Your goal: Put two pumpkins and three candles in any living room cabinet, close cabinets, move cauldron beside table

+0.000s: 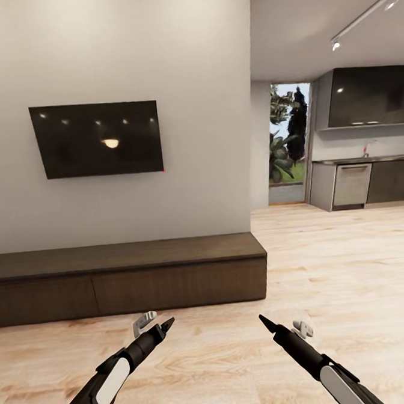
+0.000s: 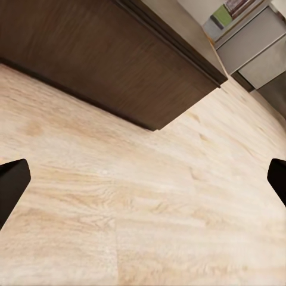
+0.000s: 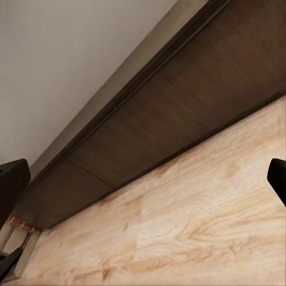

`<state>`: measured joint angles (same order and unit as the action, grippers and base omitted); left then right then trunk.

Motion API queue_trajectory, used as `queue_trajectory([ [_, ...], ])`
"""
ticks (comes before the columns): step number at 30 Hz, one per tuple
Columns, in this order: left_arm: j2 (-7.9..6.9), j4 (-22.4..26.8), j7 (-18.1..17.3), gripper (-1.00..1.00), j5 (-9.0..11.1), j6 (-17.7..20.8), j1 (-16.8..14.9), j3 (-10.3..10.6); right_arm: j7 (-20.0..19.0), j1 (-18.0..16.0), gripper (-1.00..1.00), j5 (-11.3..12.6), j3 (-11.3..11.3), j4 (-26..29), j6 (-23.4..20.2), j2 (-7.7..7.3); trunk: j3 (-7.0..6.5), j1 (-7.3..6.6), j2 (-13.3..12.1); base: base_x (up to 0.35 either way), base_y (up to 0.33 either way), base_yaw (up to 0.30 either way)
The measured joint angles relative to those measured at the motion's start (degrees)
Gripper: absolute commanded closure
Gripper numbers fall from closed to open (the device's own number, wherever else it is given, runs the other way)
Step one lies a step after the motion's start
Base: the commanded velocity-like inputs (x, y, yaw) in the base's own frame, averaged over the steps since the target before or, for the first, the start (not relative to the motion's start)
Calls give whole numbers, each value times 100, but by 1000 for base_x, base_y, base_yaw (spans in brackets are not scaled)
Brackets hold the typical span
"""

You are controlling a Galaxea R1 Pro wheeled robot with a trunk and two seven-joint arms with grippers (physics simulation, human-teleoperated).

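Observation:
The long low dark brown cabinet (image 1: 129,285) stands against the wall ahead, its flat drawer fronts shut. My left gripper (image 1: 159,320) hovers open over the wood floor just in front of it, with nothing between its fingers (image 2: 12,182). My right gripper (image 1: 283,323) is open too and level with the cabinet's right end, its fingers (image 3: 12,179) spread wide and empty. The cabinet front (image 2: 107,53) is near in the left wrist view, and its long face (image 3: 179,131) runs across the right wrist view. The pumpkins, candles, cauldron and coffee table are out of view.
A black TV screen (image 1: 96,139) hangs on the wall above the cabinet. To the right the wood floor (image 1: 338,259) opens toward a kitchen with dark cupboards (image 1: 369,97), a dishwasher (image 1: 351,185) and a glass door (image 1: 289,141).

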<state>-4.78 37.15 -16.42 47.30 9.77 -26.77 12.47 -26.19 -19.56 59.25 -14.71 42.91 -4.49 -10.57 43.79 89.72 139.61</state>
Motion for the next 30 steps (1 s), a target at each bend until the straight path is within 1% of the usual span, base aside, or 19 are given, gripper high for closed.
queue_trajectory([
  [30, 0, 6, -1, -100, -3, 0, 3, 0, 10, 0, -100, -4, -11, -135, 15, 12, 184, 0, 0, 0, 0, 0],
])
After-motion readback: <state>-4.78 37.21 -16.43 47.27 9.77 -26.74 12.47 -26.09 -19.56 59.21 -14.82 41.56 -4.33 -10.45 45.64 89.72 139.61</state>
